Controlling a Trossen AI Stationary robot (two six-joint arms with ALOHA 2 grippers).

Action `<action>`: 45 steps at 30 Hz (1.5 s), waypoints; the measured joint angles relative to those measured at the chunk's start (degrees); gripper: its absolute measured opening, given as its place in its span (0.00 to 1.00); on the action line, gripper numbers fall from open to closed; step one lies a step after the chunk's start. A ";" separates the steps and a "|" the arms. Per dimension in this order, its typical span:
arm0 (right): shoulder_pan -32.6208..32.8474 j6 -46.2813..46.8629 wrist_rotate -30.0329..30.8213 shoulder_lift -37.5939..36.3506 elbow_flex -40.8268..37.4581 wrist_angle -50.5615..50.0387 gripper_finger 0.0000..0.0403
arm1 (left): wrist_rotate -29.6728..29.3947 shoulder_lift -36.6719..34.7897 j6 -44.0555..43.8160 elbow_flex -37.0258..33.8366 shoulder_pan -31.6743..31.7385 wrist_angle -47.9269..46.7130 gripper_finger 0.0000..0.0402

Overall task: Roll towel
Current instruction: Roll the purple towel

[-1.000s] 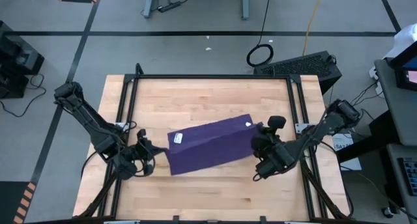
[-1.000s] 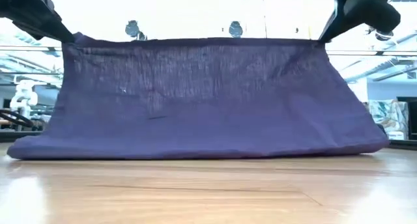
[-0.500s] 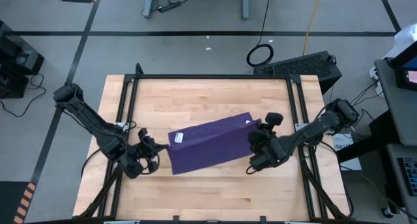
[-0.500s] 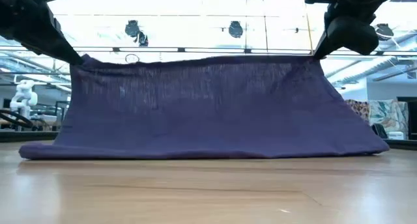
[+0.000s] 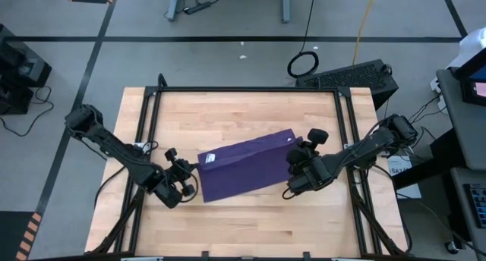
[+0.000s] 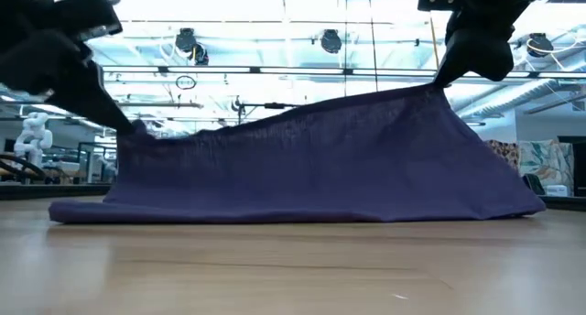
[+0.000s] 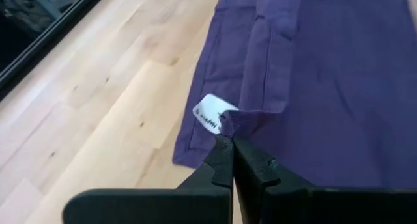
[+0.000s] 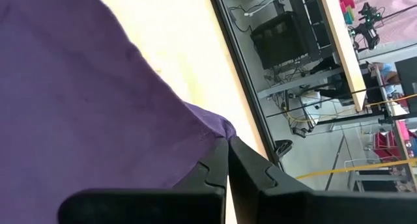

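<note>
The purple towel (image 5: 247, 167) is held up by two corners in the middle of the wooden table (image 5: 243, 109); its lower edge (image 6: 293, 214) lies on the tabletop. My left gripper (image 5: 195, 173) is shut on the towel's left raised corner, beside a white label (image 7: 212, 113). My right gripper (image 5: 292, 164) is shut on the right raised corner, which is higher. In the low view the towel's top edge (image 6: 293, 114) slants down from the right corner to the left one. My left gripper pinches the towel's corner (image 7: 229, 122) between its two fingers, right by the white label, slanting down from the table's left. That corner is lifted; the cloth falls from it to the table. My right gripper pinches the other raised corner (image 8: 220, 129) between its two fingers, slanting down from the table's right. The corner is lifted clear (image 6: 438, 84) and the cloth hangs from it, spreading down to the table.
A black metal frame (image 5: 243, 89) runs along the table's far, left and right edges. Bare wood lies on the towel's near side (image 5: 250, 223) and far side. Beyond the table, a black case (image 5: 349, 75) and cables lie on the floor.
My left gripper has sunk and moved toward the table's right, and its towel corner has come down with it; the top edge, level before, now slants. My right gripper has shifted a little toward the table's left and sunk slightly. The lower edge has stayed on the table.
</note>
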 joint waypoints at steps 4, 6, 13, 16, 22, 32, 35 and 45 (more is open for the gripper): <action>0.00 0.00 0.01 0.00 0.00 0.83 0.00 | -0.09 3.08 -0.01 0.00 0.99 0.39 0.01; 0.00 -0.02 0.01 0.00 0.00 1.17 0.00 | -0.16 4.32 -0.02 0.00 1.50 0.90 0.01; 0.00 -0.02 0.01 0.00 0.00 1.78 0.00 | -3.25 6.49 -2.88 0.00 3.23 1.12 0.06; 0.00 -0.02 0.01 0.00 0.00 2.06 0.00 | -3.30 6.61 -2.94 0.00 3.92 1.06 0.16; 0.00 -0.26 0.01 0.00 0.00 2.07 0.00 | -3.39 6.59 -3.00 0.14 4.23 -0.95 0.40; 0.00 -1.03 -1.52 0.00 0.00 2.05 0.00 | -4.70 4.47 -3.02 0.70 3.95 -2.07 0.49; 0.02 -1.03 -1.49 0.00 0.00 2.03 0.00 | -4.72 4.49 -3.02 0.70 4.06 -1.61 0.46; -1.07 -0.64 -1.52 0.00 -0.02 2.03 0.00 | -4.66 4.49 -2.80 0.70 3.93 0.47 0.43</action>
